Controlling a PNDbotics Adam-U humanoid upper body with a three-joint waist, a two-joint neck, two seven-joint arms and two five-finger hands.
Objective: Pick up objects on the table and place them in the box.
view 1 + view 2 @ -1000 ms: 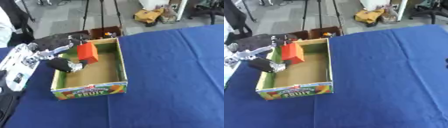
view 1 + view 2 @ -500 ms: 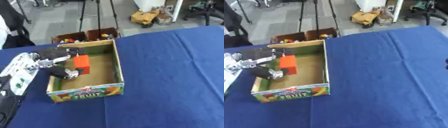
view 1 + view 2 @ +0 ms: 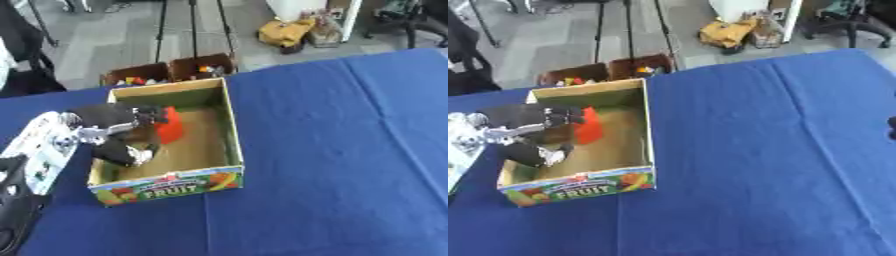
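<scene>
Red block lowered deeper into box than before; left hand has let go of block

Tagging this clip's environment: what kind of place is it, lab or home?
Likely a lab or studio, not a home: tripod legs on a grey floor, a blue-covered table, and an office chair base at the far right.

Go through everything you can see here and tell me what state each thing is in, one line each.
Box: upright on the blue table, top open.
Red block: inside the box near its far wall, out of the left hand's grasp.
Left hand: reaching into the box, fingers open beside the red block.
Right hand: not in view.
Table: covered in blue cloth.
</scene>
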